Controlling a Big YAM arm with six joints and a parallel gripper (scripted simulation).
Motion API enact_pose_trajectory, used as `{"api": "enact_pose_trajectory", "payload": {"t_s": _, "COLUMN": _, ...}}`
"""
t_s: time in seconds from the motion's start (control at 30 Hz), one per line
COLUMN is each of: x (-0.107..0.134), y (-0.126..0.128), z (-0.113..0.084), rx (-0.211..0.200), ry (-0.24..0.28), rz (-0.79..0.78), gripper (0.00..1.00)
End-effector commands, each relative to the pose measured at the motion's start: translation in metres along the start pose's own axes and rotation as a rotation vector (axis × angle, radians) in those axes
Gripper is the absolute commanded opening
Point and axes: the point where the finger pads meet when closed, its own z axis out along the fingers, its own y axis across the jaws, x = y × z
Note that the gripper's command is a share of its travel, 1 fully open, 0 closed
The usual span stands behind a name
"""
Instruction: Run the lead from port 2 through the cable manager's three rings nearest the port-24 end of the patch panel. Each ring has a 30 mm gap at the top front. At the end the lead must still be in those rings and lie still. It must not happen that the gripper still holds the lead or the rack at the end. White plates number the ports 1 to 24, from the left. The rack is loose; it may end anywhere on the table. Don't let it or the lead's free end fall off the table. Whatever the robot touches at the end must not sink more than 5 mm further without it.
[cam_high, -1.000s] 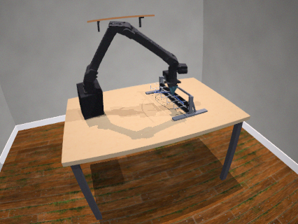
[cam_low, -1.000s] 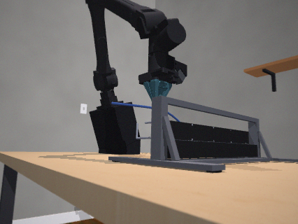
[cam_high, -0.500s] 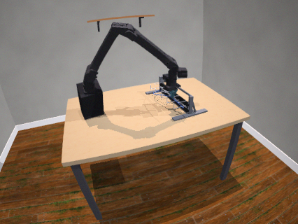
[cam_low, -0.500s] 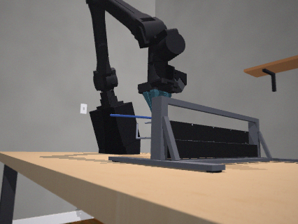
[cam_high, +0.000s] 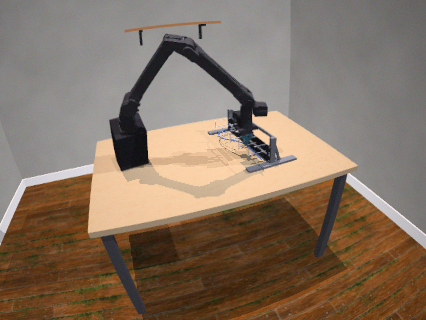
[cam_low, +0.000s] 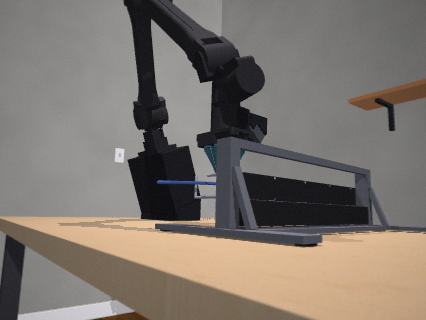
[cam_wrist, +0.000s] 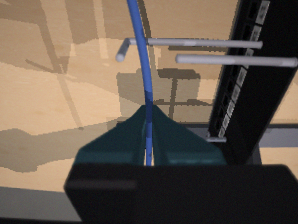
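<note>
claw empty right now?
No, the wrist view shows the blue lead pinched between the teal fingers of the claw.
</note>
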Motion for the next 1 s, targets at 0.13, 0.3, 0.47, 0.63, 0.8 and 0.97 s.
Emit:
{"api": "enact_pose_trajectory", "payload": {"t_s": 0.13, "x": 0.015, "y": -0.012, "z": 0.003, "rx": 0.032, "ry": 0.007, "rz": 0.016, "gripper": 0.0}}
{"api": "enact_pose_trajectory", "payload": {"t_s": 0.3, "x": 0.016, "y": -0.013, "z": 0.008, "rx": 0.034, "ry": 0.008, "rz": 0.018, "gripper": 0.0}}
{"api": "enact_pose_trajectory", "payload": {"t_s": 0.47, "x": 0.021, "y": -0.018, "z": 0.002, "rx": 0.051, "ry": 0.014, "rz": 0.025, "gripper": 0.0}}
{"api": "enact_pose_trajectory", "payload": {"t_s": 0.63, "x": 0.015, "y": -0.012, "z": 0.013, "rx": 0.03, "ry": 0.006, "rz": 0.017, "gripper": 0.0}}
{"api": "enact_pose_trajectory", "payload": {"t_s": 0.8, "x": 0.02, "y": -0.015, "z": 0.006, "rx": 0.044, "ry": 0.011, "rz": 0.024, "gripper": 0.0}}
{"api": "enact_pose_trajectory", "payload": {"t_s": 0.97, "x": 0.019, "y": -0.014, "z": 0.008, "rx": 0.038, "ry": 0.009, "rz": 0.022, "gripper": 0.0}}
